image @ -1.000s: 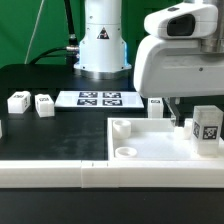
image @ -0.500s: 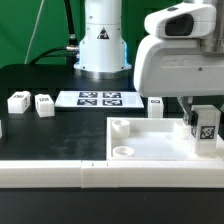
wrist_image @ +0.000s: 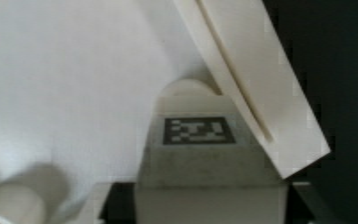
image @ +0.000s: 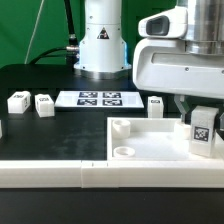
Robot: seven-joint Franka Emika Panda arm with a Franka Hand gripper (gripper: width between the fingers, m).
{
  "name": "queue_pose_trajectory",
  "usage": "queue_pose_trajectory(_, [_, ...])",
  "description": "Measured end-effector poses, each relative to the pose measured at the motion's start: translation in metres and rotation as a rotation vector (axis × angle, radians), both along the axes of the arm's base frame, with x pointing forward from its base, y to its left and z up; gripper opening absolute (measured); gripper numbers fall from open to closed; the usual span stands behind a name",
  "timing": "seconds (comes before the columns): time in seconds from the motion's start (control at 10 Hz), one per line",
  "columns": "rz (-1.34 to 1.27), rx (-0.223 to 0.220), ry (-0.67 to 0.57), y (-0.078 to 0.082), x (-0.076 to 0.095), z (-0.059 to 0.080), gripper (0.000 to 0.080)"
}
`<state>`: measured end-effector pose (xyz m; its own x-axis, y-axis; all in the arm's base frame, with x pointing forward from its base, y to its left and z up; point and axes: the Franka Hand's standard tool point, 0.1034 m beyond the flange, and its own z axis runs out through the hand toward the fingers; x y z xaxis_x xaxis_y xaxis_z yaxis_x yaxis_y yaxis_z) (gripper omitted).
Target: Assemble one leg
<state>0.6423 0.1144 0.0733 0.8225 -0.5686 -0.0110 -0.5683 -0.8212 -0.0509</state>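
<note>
Reaches in at the exterior view's right, with the gripper (image: 202,118) set low over the leg (image: 203,134). Seems to pinch the leg by its upper part, a finger pressed to each side, though hard to swear to with the contact hidden behind the white wrist housing. Holds the leg slightly tilted at the right end of the white panel (image: 150,148), just inside its raised rim, with the square marker (wrist_image: 197,130) facing the exterior camera. Shows, in the wrist view, that marker face dead centre against the panel's pale floor, with the rim running slantwise beside it. Bears a round socket (image: 126,152) at the panel's near corner toward the exterior view's left. Well apart on the dark table (image: 60,130): the marker board (image: 98,98) before the arm's base, first small block (image: 17,101) and second small block (image: 44,104) side by side toward the exterior view's left, third small block (image: 155,104) just behind the panel. Along the front, a long white rail (image: 50,172).
</note>
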Motion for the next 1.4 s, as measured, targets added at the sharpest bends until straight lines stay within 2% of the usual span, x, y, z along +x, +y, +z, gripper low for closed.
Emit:
queue_pose_trajectory(0.5, [-0.619,0.028,0.018,-0.0018,-0.0023,-0.0009,0.0291])
queue_pose_trajectory(0.9, [-0.864,0.048,0.047,-0.0022,-0.003,-0.0011,0.0292])
queue_pose_trajectory(1.0, [-0.906,0.053,0.052,-0.0013,-0.0033,-0.0014,0.0368])
queue_pose_trajectory(1.1, [-0.895,0.053,0.051,-0.0011,-0.0034,-0.0015,0.0368])
queue_pose_trajectory(1.2, [-0.889,0.053,0.051,-0.001,-0.0034,-0.0015,0.055])
queue_pose_trajectory(1.3, [-0.764,0.051,0.042,-0.0018,-0.0032,-0.0015,0.055])
queue_pose_trajectory(1.4, [-0.747,0.051,0.042,-0.0009,-0.0034,-0.0015,0.0632])
